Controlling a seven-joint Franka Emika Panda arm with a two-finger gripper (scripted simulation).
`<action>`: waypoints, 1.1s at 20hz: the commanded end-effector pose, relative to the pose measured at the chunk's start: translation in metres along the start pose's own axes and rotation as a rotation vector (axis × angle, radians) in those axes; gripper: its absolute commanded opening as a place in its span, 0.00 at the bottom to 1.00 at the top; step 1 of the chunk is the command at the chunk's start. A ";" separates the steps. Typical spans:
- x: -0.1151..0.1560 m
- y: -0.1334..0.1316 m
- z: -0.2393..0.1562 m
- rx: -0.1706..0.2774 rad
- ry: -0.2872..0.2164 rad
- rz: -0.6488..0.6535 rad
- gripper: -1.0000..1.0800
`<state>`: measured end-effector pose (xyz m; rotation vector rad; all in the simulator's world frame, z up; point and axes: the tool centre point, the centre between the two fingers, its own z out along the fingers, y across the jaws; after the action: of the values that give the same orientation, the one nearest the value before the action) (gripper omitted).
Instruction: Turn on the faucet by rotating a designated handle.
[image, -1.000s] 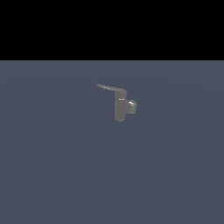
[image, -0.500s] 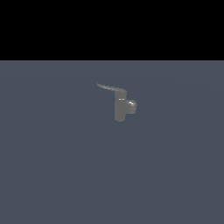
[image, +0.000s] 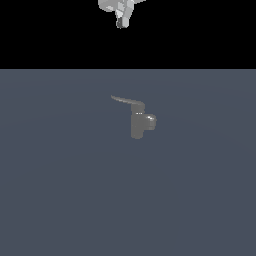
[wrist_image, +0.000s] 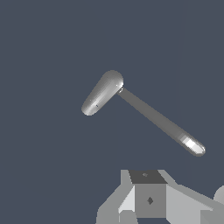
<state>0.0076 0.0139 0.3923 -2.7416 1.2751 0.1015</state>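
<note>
the faucet (image: 137, 124) is found standing upright on the plain blue-grey bench (image: 60, 200), a little above the middle of the exterior view and well clear of every edge. its body is a short dull-grey cylinder with a rounded spout (image: 150, 121) projecting toward the exterior view's right. the handle (image: 126, 101) is joined to the top of the body and extends toward the exterior view's left, tapering to a thin point and curving slightly upward at its tip.

in the wrist view the faucet is seen from above: the rounded handle lies at an angle to the long thin spout (wrist_image: 159, 121), whose free end catches a bright highlight.

the gripper (image: 120, 21) is seen only at the top edge of the exterior view, against the black background, high above the faucet and well apart from it. no contact with the handle or body is observed. nothing is held. whether the jaws stand apart or together cannot be told from either view; in the wrist view only grey and white blocks of the gripper (wrist_image: 148, 199) housing are visible.
</note>
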 end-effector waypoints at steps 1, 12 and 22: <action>0.012 -0.014 0.017 -0.003 0.003 0.071 0.00; 0.057 -0.068 0.100 -0.022 0.041 0.365 0.00; 0.085 -0.102 0.179 -0.035 0.098 0.587 0.00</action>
<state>0.1325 0.0374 0.2235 -2.3541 2.0414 0.0498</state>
